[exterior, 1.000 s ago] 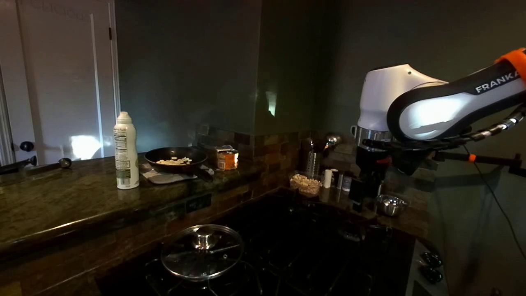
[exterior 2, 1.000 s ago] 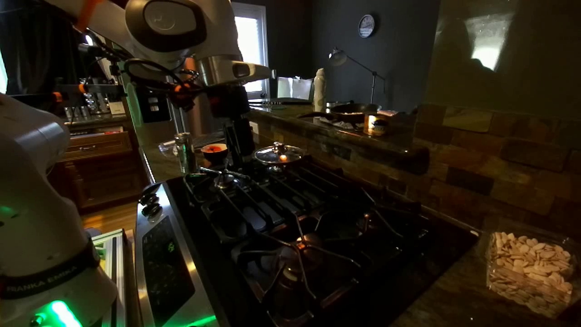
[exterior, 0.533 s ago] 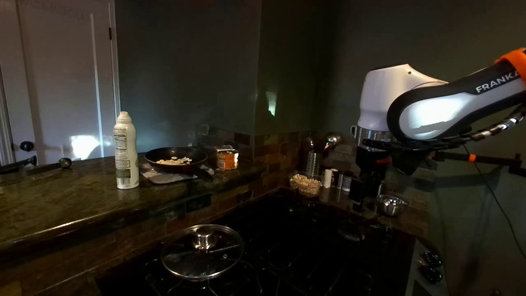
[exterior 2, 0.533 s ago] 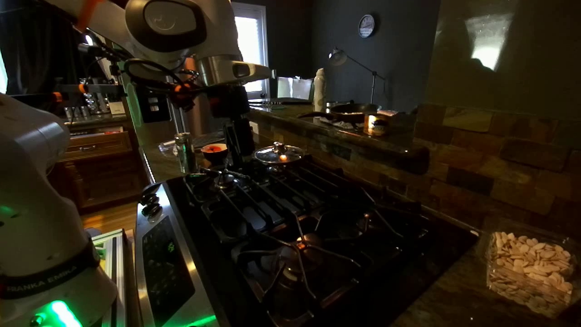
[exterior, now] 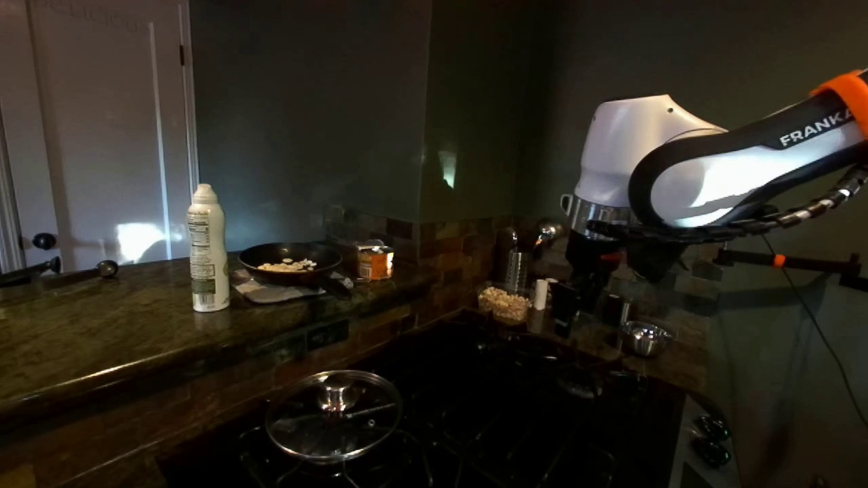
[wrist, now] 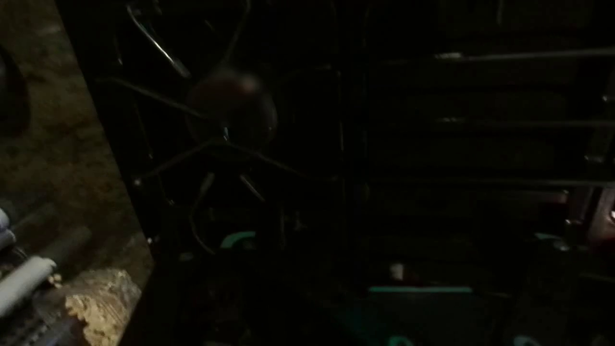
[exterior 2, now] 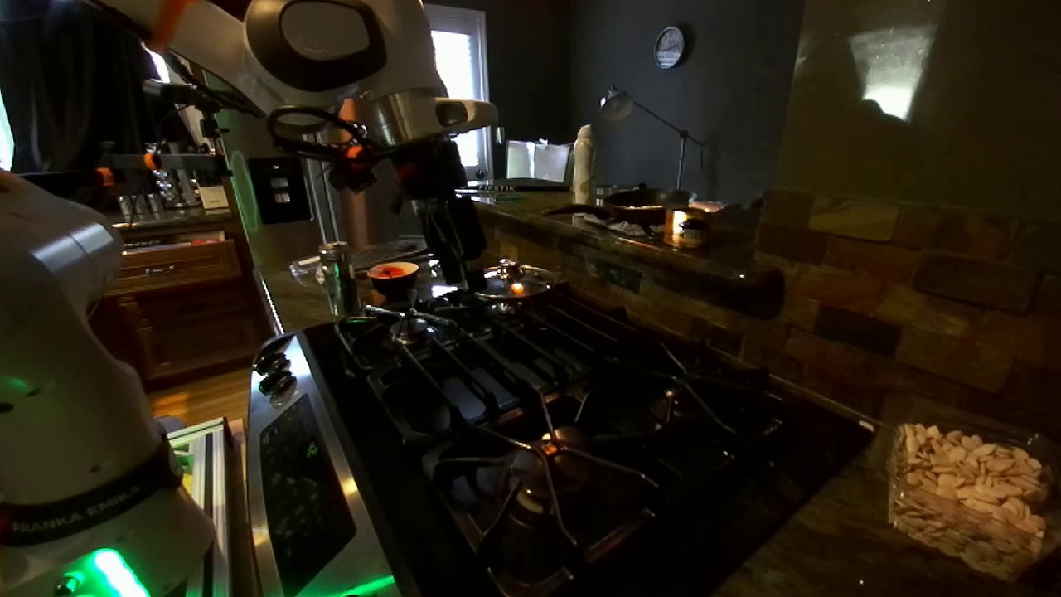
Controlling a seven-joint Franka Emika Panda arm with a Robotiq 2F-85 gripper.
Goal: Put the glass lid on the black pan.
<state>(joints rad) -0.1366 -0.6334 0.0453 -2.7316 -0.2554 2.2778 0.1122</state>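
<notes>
The glass lid, with a metal rim and knob, lies on the stove grates below the raised counter. It also shows in an exterior view, its left part hidden by my gripper. The black pan with pale pieces inside sits on a cloth on the raised counter; it shows again in an exterior view. My gripper hangs over the stove, apart from the lid, tilted, its fingers spread and empty. It also shows in an exterior view. In the dark wrist view, faint gripper parts, the stove grates and the clear box of pale pieces show; lid and pan are out of view.
A white bottle and an orange can flank the pan on the raised counter. A clear box of pale pieces, a steel bowl, a steel shaker and a bowl of red food surround the stove.
The arm was still, then moved in the last half second. My gripper has tilted, its fingertips swinging toward the lid's side. The lid and pan have not moved.
</notes>
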